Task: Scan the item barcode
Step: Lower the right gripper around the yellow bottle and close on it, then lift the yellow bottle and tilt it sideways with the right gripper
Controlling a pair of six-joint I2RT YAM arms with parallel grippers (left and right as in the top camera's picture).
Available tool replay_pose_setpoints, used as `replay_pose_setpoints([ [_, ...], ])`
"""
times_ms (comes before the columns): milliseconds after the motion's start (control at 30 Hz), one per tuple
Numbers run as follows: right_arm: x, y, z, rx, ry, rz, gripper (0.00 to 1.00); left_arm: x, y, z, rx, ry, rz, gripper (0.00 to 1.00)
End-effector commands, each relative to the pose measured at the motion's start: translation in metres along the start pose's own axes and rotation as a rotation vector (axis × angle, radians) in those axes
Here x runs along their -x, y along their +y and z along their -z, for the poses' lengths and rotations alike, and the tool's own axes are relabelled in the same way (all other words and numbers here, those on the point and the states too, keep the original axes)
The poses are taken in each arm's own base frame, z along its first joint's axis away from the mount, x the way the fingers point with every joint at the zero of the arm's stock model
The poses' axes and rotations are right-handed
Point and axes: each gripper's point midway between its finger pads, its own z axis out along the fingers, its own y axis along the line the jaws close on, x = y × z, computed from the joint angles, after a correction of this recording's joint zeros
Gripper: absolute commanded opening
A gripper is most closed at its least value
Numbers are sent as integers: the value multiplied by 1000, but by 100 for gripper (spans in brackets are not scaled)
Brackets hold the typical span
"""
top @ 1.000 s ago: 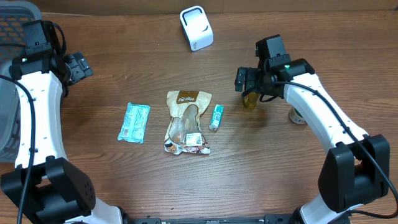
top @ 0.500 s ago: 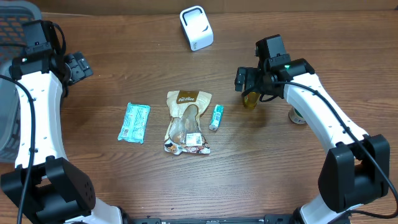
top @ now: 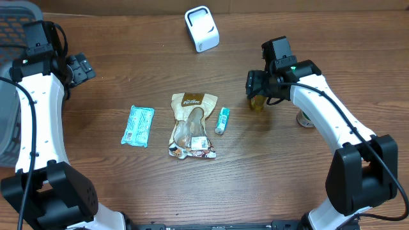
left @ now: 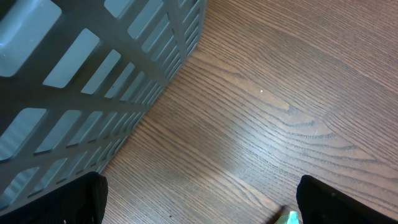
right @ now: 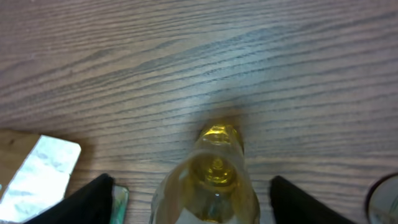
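Observation:
A small clear bottle of yellow liquid [right: 214,180] stands upright on the wooden table, right of centre [top: 257,103]. My right gripper [right: 202,202] straddles it, one finger [right: 93,199] on each side with a gap showing at both, so the jaws are open and not touching it. From overhead the right gripper [top: 257,89] hangs right over the bottle. The white barcode scanner [top: 202,29] sits at the back centre. My left gripper [left: 202,202] is open over bare wood beside the grey basket [left: 93,74], at the far left [top: 80,67]. No barcode shows on the bottle.
A teal packet [top: 138,126], a brown snack bag [top: 192,124] and a small teal tube [top: 222,119] lie mid-table. A small round object [top: 305,119] sits right of the bottle. The grey basket [top: 13,19] fills the back left corner.
The right gripper's fingers have drawn inward toward the bottle. The left arm and the items on the table have not moved.

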Motion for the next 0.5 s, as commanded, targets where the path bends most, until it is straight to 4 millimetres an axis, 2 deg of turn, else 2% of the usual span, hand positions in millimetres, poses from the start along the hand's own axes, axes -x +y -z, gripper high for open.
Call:
replay_pose_setpoints([
  [0, -1, -3, -2, -15, 3, 5, 65, 9, 6, 7, 10, -31, 2, 100],
  [67, -2, -4, -2, -16, 5, 5, 55, 9, 6, 7, 10, -31, 2, 100],
  [267, 3, -8, 0, -30, -9, -2, 47, 9, 6, 7, 10, -31, 2, 100],
  [367, 11, -14, 10, -35, -17, -22, 32, 9, 6, 7, 10, -31, 2, 99],
  [467, 18, -19, 24, -23, -18, -43, 31, 9, 6, 7, 10, -31, 2, 99],
])
